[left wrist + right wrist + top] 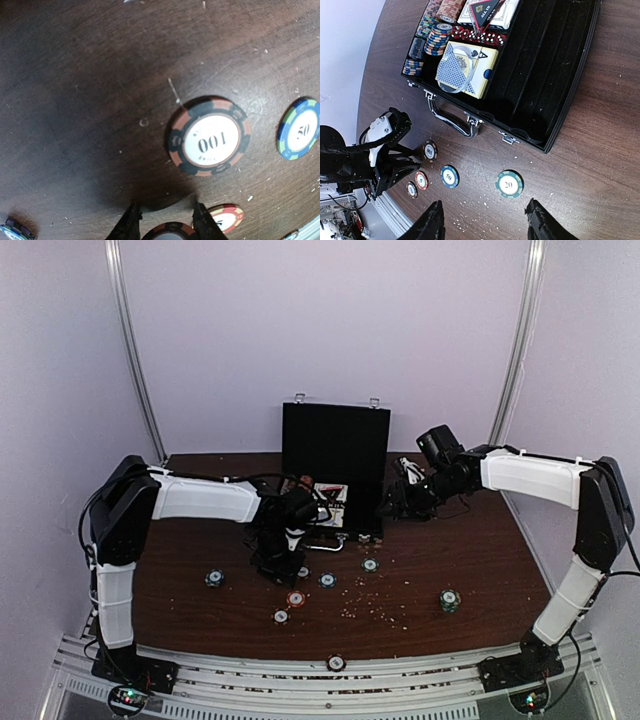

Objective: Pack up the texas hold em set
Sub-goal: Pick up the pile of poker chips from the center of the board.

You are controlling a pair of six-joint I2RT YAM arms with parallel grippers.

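Note:
The black case [335,440] stands open at the back, lid upright. Its tray [545,75] holds chip stacks [437,37], a card deck [465,67] and red dice [479,36]. Loose poker chips lie in front: a "100" chip [209,137], a blue "50" chip [299,128], a red chip [227,217] and a teal "20" chip [509,183]. My left gripper [165,205] hangs just above the table left of the "100" chip, shut on a black-and-orange chip [170,231]. My right gripper [484,202] hovers open and empty at the case's right side [392,508].
More chips lie apart: one at the left [214,578], a small stack at the right [449,600], one on the metal rails [335,663] at the near edge. Pale crumbs [375,608] speckle the brown table. The case handle [452,120] and latches face the chips.

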